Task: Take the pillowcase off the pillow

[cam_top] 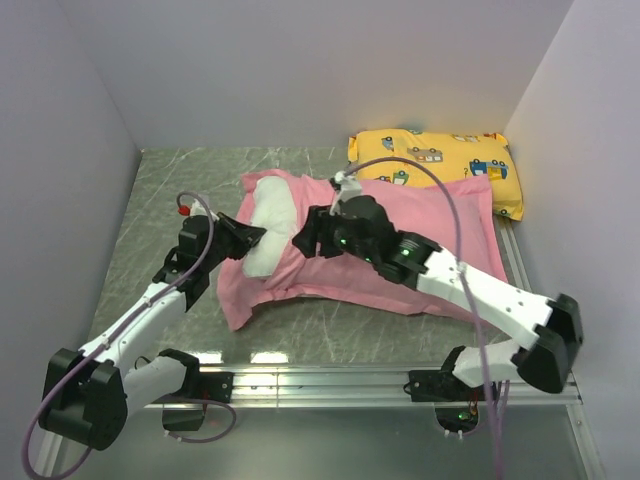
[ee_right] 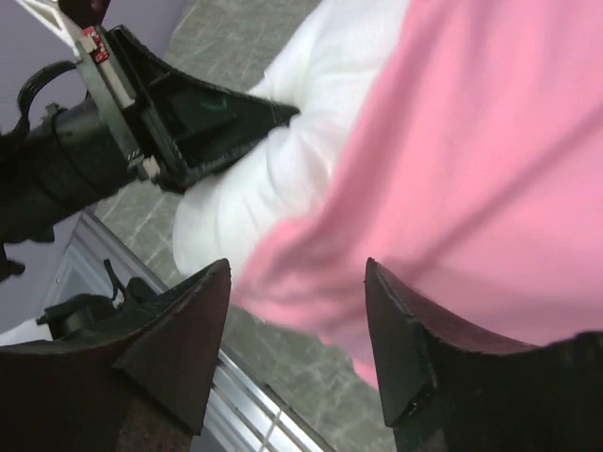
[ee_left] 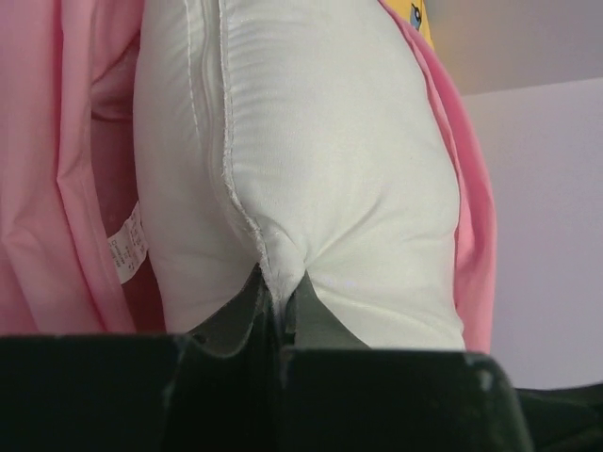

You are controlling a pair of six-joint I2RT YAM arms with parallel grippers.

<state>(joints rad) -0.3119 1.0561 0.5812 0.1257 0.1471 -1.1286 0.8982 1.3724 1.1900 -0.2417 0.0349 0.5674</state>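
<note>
Our left end effector (ee_left: 279,299) pinches the pillow (ee_left: 320,141) seam right at its tips, anchoring it; our right end effector (ee_right: 295,306) gapes wide, the pillowcase (ee_right: 471,169) edge between its jaws, ready to peel it off.

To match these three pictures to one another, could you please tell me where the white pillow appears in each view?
Top external: left of centre, the pillow pokes out of the pillowcase.
Left wrist: the pillow fills the centre, pink fabric on both sides.
Right wrist: the pillow sits upper centre, left of the pink fabric.
Shared landmark: the left gripper pinching the pillow's edge, visible in all three.
</note>
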